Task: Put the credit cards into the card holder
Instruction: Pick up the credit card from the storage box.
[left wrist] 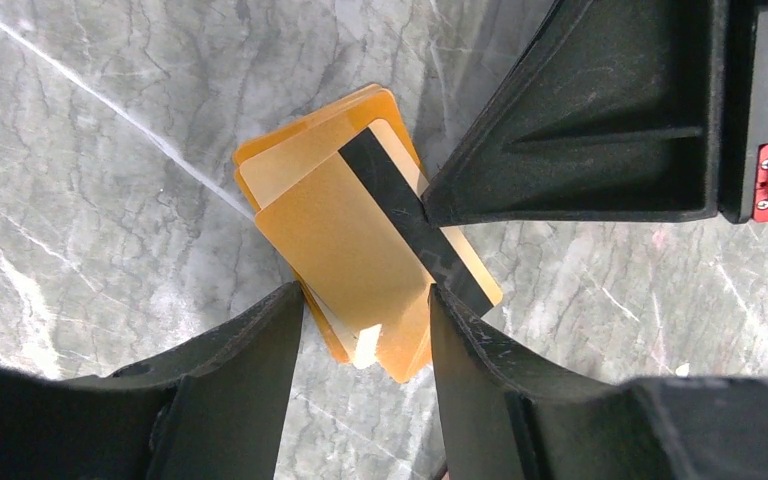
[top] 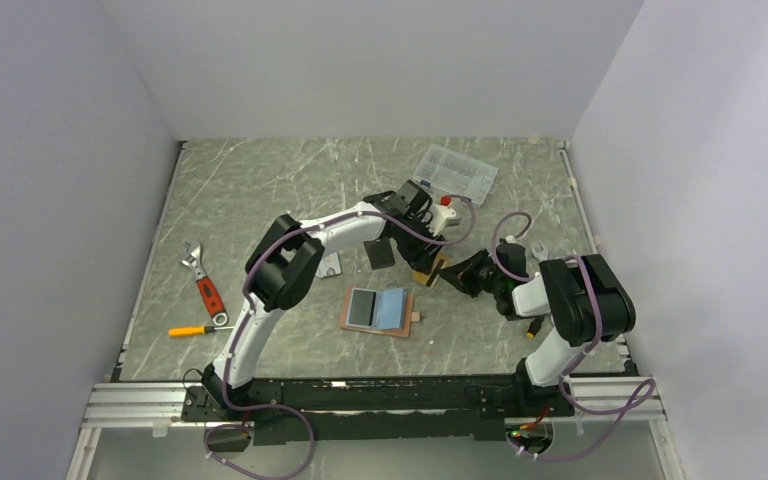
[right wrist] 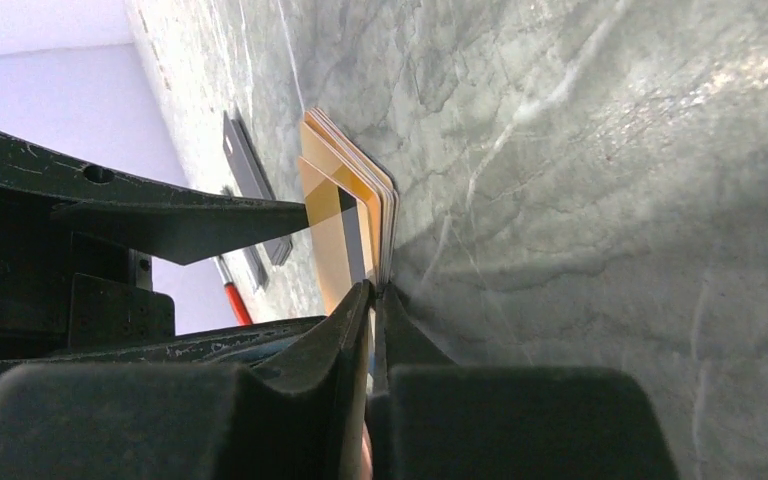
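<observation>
A stack of orange-gold credit cards (left wrist: 360, 230), the top one with a black stripe, lies on the marble table right of centre (top: 428, 274). My left gripper (left wrist: 365, 290) is open above it, with one finger on each side of the stack's near corner. My right gripper (right wrist: 373, 290) comes in low from the right (top: 447, 272) and is shut on the edge of the cards (right wrist: 345, 200). One of its fingers (left wrist: 560, 120) reaches the black stripe in the left wrist view. The tan card holder (top: 380, 310) lies open with its blue-grey pockets up, nearer the arm bases. A pale silver-grey card (top: 330, 265) lies by the left arm.
A small black rectangle (top: 380, 253) lies just left of the cards. A clear plastic box (top: 455, 172) stands at the back. A red-handled wrench (top: 210, 297) and an orange screwdriver (top: 195, 330) lie at the left. Walls enclose the table on three sides.
</observation>
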